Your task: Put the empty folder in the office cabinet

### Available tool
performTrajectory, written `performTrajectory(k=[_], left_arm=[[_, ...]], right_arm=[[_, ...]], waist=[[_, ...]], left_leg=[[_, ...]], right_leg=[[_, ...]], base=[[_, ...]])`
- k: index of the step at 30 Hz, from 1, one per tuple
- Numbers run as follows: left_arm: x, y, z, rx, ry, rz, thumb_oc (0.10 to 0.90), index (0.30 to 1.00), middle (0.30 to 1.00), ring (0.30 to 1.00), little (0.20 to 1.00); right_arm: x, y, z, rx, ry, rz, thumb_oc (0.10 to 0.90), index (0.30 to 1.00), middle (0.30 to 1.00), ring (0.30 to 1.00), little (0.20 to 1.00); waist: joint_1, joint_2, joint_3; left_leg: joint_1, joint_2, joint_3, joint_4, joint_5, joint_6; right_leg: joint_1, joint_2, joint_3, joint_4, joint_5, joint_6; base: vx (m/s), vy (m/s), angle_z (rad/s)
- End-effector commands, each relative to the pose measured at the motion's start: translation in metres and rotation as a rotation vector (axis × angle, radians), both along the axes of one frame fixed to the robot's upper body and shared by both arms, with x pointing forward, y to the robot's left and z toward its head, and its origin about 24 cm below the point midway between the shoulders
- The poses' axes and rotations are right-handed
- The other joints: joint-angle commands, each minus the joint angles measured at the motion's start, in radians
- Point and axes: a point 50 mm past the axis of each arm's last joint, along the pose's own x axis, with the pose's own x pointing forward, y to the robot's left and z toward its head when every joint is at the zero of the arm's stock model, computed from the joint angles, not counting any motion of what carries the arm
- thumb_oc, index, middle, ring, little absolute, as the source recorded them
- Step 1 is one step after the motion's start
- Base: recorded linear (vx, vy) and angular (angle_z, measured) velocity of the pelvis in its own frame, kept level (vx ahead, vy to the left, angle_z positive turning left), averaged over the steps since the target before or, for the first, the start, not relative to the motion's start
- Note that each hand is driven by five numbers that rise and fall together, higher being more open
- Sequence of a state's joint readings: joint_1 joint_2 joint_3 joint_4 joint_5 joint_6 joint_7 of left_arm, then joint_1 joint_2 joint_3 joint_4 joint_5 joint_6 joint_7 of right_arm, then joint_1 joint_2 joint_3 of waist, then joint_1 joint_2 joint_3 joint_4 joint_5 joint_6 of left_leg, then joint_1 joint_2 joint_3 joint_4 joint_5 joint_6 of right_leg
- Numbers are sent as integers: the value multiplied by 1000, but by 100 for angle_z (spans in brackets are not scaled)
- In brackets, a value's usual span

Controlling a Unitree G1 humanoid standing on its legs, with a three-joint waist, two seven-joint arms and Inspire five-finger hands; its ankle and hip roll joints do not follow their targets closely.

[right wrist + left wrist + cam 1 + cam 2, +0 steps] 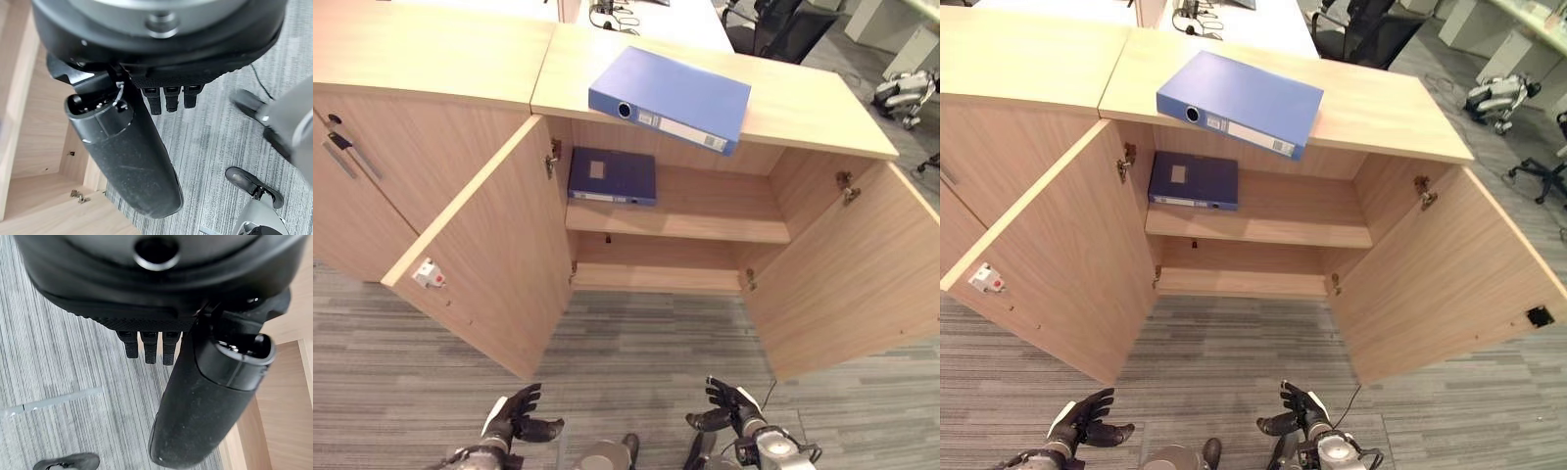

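Both hands, left hand and right hand, hang loosely spread and empty; I'd lift them to flank the blue folder atop the cabinet

The right hand is seen from very close, its dark bulk lying along one edge of the view. The thumb stands out from it, long and straight, and a row of short fingers is seen beside it, relaxed and open, holding nothing. Past the hand, grey striped carpet is shown, and light wooden cabinet panels are met at the carpet's edge beside the thumb.
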State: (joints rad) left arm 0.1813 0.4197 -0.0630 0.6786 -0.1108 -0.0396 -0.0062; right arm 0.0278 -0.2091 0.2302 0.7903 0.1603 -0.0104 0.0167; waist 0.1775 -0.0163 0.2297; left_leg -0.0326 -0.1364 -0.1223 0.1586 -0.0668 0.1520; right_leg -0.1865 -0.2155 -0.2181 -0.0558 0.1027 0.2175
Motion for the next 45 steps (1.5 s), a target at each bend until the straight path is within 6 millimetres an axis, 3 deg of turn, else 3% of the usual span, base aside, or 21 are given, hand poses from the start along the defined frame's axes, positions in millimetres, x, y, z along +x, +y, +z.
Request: performTrajectory(k=[1, 6, 13, 14, 17, 18, 22, 26, 30, 32, 34, 35, 36, 37, 40, 45], left_arm=[[23, -1, 23, 43, -147, -87, 800, 900, 900, 900, 900], [21, -6, 19, 26, -139, -91, 800, 900, 900, 900, 900], [18, -8, 15, 1, -132, -57, 800, 900, 900, 900, 900], [19, -9, 15, -3, -136, -52, 800, 900, 900, 900, 900], [20, -11, 15, -10, -138, -51, 800, 900, 900, 900, 900], [20, -13, 13, -23, -138, -42, 800, 900, 900, 900, 900], [18, -14, 10, -32, -131, -25, 800, 900, 900, 900, 900], [15, -14, 9, -48, -134, 5, 800, 900, 900, 900, 900], [13, -17, 7, -67, -131, 24, 800, 900, 900, 900, 900], [10, -17, 5, -67, -120, 24, 800, 900, 900, 900, 900], [11, -18, 4, -72, -123, 30, 800, 900, 900, 900, 900], [11, -20, 4, -77, -126, 29, 800, 900, 900, 900, 900], [12, -21, 4, -80, -125, 26, 800, 900, 900, 900, 900], [15, -24, 3, -77, -121, 14, 800, 900, 900, 900, 900], [18, -31, 0, -71, -106, -20, 800, 900, 900, 900, 900], [17, -34, -5, -76, -90, -14, 800, 900, 900, 900, 900]], right_arm=[[30, -21, 26, -56, -164, -24, 800, 900, 900, 900, 900], [21, -29, 23, -69, -142, -45, 800, 900, 900, 900, 900], [22, -37, 25, -98, -145, -24, 800, 900, 900, 900, 900], [25, -40, 28, -108, -155, -23, 800, 900, 900, 900, 900], [27, -42, 29, -112, -160, -26, 800, 900, 900, 900, 900], [31, -47, 32, -129, -170, -25, 800, 900, 900, 900, 900], [33, -47, 33, -128, -177, -23, 800, 900, 900, 900, 900], [32, -49, 33, -137, -171, -20, 800, 900, 900, 900, 900], [32, -56, 33, -156, -165, -48, 800, 900, 900, 900, 900], [32, -56, 32, -149, -162, -63, 800, 900, 900, 900, 900], [32, -61, 32, -169, -152, -60, 800, 900, 900, 900, 900], [33, -64, 33, -178, -152, -60, 800, 900, 900, 900, 900], [34, -67, 35, -189, -158, -65, 800, 900, 900, 900, 900], [37, -75, 38, -211, -167, -83, 800, 900, 900, 900, 900], [35, -81, 39, -218, -166, -124, 800, 900, 900, 900, 900], [31, -76, 33, -216, -143, -114, 800, 900, 900, 900, 900]], waist=[[-11, -17, 17], [-30, -32, -18], [-35, -16, -61], [-30, -12, -64], [-27, -6, -64], [-18, 2, -70], [-13, 11, -76], [2, 25, -62], [5, 35, -22], [-6, 46, -8], [-20, 73, -4], [-23, 77, -2], [-24, 81, 4], [-39, 88, 9], [-67, 110, 6], [-64, 114, 12]], left_leg=[[140, 53, -197, -95, -125, -82], [187, 66, -238, -119, -153, -108], [192, 199, -264, -147, -143, -184], [180, 228, -259, -139, -120, -204], [183, 245, -257, -141, -106, -215], [178, 272, -255, -128, -54, -246], [172, 288, -252, -96, -3, -271], [144, 279, -226, 24, 76, -303], [84, 260, -118, 214, 164, -317], [72, 293, -22, 256, 201, -319], [56, 342, 81, 214, 209, -318], [39, 349, 92, 195, 201, -315], [20, 352, 100, 172, 178, -309], [-2, 337, 98, 87, 131, -302], [-41, 279, 51, -60, 68, -286], [-66, 230, -17, -118, 91, -268]], right_leg=[[-6, 31, 57, 19, 70, -10], [35, 15, 27, 15, 91, -10], [56, 69, -96, 24, 12, -53], [64, 87, -117, 16, -12, -67], [71, 98, -125, 12, -21, -76], [92, 124, -141, -3, -44, -91], [116, 148, -144, -16, -70, -107], [165, 158, -152, -31, -107, -130], [222, 154, -166, -32, -143, -154], [235, 154, -186, -32, -151, -161], [237, 144, -211, -32, -170, -148], [234, 134, -215, -32, -170, -143], [237, 125, -214, -32, -168, -139], [235, 104, -206, -32, -164, -122], [240, 88, -159, -32, -172, -107], [263, 110, -106, -32, -180, -121]], base=[[301, -90, 45], [301, -115, 57], [237, -252, 40], [140, -222, 35], [147, -165, 8], [155, -168, -17], [163, -158, -7], [138, -112, -11], [130, -122, 6], [91, -103, 8], [55, -41, 8], [29, 40, 7], [63, 88, 1], [79, 118, -5], [122, 139, 18], [109, 90, -42]])
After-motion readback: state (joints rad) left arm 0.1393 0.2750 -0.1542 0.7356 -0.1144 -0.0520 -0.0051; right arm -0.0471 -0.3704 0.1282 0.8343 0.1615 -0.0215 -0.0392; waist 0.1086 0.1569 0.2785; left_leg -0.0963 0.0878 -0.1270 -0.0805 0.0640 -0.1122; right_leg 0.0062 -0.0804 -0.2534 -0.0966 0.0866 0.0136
